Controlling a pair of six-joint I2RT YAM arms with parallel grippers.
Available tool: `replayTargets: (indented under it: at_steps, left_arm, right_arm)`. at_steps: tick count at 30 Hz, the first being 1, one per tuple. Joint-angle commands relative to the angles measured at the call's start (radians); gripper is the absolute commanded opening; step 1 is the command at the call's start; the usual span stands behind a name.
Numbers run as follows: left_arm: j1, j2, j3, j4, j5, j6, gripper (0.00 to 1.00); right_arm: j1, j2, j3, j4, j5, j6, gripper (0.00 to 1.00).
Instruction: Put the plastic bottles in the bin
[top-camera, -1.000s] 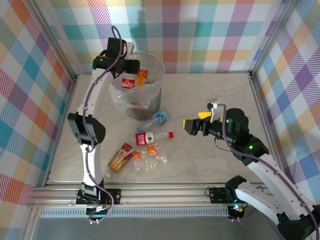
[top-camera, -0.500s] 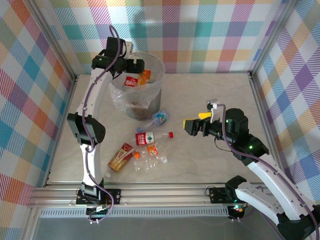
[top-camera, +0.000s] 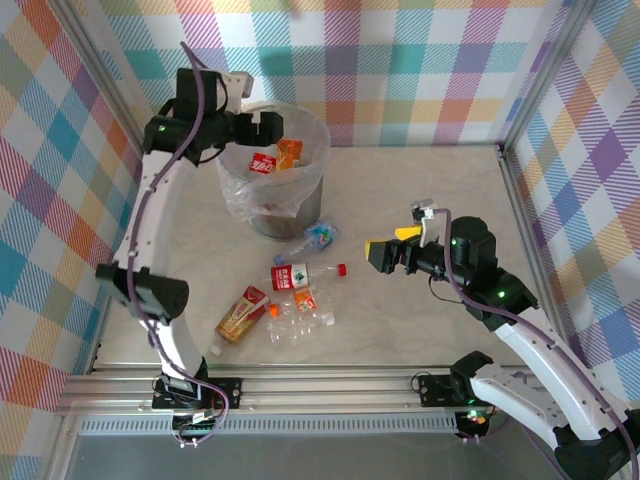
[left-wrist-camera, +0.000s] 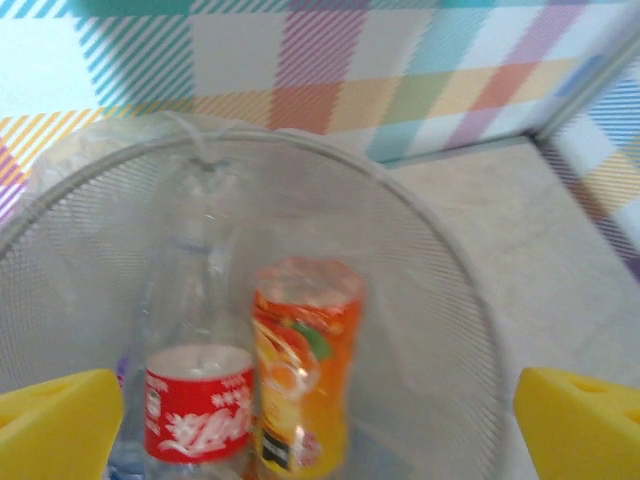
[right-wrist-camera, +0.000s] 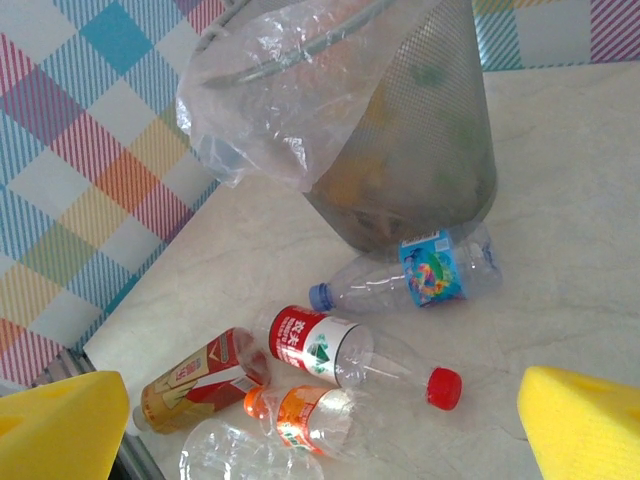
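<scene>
The bin, a grey mesh basket with a crinkly clear liner, stands at the back left. Inside it stand a clear bottle with a red label and an orange bottle. My left gripper hangs open over the bin's left rim, holding nothing. Several plastic bottles lie on the table in front of the bin: a blue-labelled one, a red-capped one, an orange-labelled one, a brown one and a clear one. My right gripper is open, right of them.
Plaid walls close in the table on the left, back and right. The liner bag bulges over the bin's near side. Bare table surface stretches right of the bin. A metal rail runs along the near edge.
My left gripper opened and let go of the red-labelled bottle, which dropped deeper into the bin. The left arm then drew back to the left. The right arm has not moved.
</scene>
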Motion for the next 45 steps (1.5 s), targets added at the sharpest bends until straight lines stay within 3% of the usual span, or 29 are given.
replayTargets:
  at_steps: [1, 8, 12, 21, 27, 39, 45]
  left_arm:
    - [-0.002, -0.119, -0.128, 0.012, 0.119, -0.005, 1.00]
    - [-0.083, -0.375, -0.469, 0.002, 0.164, 0.007, 1.00]
    - [-0.173, -0.529, -0.677, 0.031, 0.146, -0.037, 0.98]
    - [-0.377, -0.668, -0.916, -0.088, -0.018, -0.111, 0.95]
    - [-0.487, -0.640, -1.013, -0.096, -0.077, -0.160, 0.94]
    - [-0.730, -0.384, -1.048, -0.144, -0.354, -0.138, 0.91]
    - [-0.787, -0.303, -1.056, -0.145, -0.313, -0.106, 0.88]
  right_arm:
    - [0.004, 0.006, 0.028, -0.030, -0.044, -0.010, 1.00]
    - [0.004, 0.020, 0.032, -0.075, -0.172, -0.044, 1.00]
    - [0.004, 0.020, 0.039, -0.115, -0.242, -0.049, 1.00]
    - [0.005, -0.035, 0.042, -0.234, -0.326, -0.081, 1.00]
    - [0.005, -0.075, 0.064, -0.322, -0.403, -0.117, 1.00]
    - [0.004, -0.114, 0.063, -0.346, -0.391, -0.104, 1.00]
    - [0.005, -0.116, 0.063, -0.345, -0.390, -0.102, 1.00]
